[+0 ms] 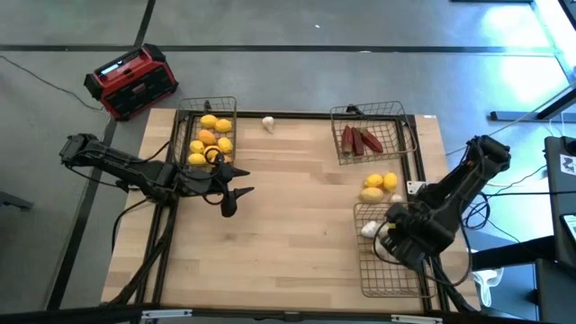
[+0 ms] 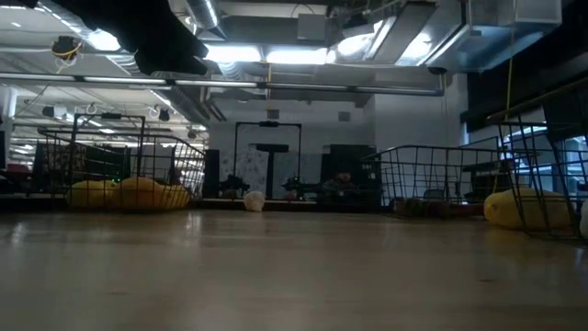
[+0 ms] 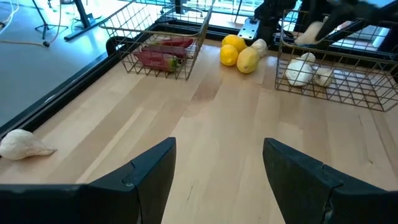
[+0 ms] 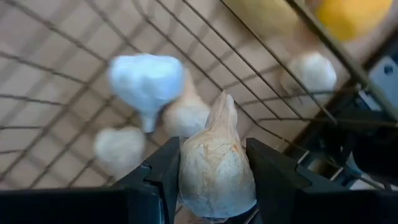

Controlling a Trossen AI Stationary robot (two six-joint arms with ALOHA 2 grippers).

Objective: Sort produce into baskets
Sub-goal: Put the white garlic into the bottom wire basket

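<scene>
No legible text anywhere (box display blurred)

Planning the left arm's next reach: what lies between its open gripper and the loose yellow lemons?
Only bare wooden tabletop between the left gripper and lemons, per high view.

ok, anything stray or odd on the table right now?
Some things sit outside baskets: a garlic bulb alone on the wood between the two far baskets, and a few lemons and a second garlic bulb loose between the pepper basket and the garlic basket. The right gripper holds another garlic bulb over that one.
</scene>
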